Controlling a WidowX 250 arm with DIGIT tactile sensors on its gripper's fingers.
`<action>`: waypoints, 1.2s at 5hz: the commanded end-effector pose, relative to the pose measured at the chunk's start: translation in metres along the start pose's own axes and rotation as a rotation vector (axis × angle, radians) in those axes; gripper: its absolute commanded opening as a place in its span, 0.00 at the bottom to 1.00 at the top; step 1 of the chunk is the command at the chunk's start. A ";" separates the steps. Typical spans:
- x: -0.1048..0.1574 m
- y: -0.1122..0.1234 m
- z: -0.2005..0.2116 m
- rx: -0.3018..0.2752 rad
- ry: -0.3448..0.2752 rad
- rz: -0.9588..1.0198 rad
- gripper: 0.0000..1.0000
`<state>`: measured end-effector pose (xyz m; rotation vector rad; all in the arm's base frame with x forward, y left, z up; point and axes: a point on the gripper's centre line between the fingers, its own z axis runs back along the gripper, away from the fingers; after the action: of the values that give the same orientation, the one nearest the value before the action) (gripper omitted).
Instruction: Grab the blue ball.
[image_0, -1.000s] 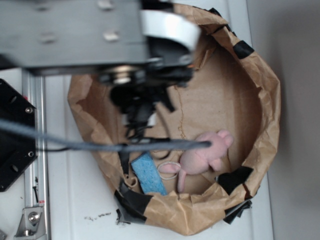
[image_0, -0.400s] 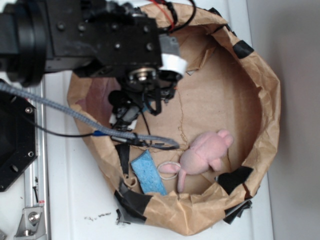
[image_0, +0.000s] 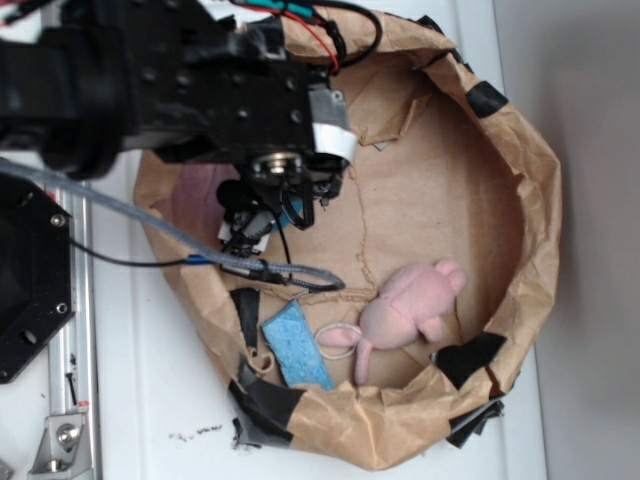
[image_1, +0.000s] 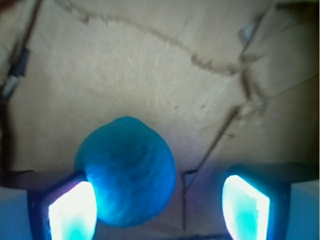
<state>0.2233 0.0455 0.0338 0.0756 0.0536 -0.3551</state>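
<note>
Contents, largest first.

1. Brown paper basin: crumpled walls patched with black tape, standing on a white table. Everything below lies inside it or over it. Its floor is creased, with a thin crack line running across in my wrist view.

2. My arm: black housing, reaching in over the upper left of the basin and covering much of that side from the exterior camera. A grey cable trails from it across the left rim.

3. Pink plush toy: lying near the lower right wall, well apart from my gripper.

4. Light-blue sponge: flat, rectangular, against the lower left wall, just beside the plush.

5. White loop: thin ring between the sponge and the plush.

6. My gripper: fingers spread apart, one pad at each lower corner of the wrist view, glowing blue-white.

7. Blue ball: round, fuzzy, resting on the paper floor between my fingers, touching or nearly touching the one on the left of the view, clear gap to the other. From outside only a sliver of blue peeks below my wrist. Nothing lies between ball and pads.
</note>
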 end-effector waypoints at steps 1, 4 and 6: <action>-0.006 -0.024 -0.026 -0.068 0.006 0.010 0.00; 0.036 -0.008 0.087 0.114 -0.227 0.105 0.00; 0.041 -0.008 0.121 0.015 -0.158 0.213 0.00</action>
<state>0.2557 0.0168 0.1379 0.0568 -0.0683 -0.1482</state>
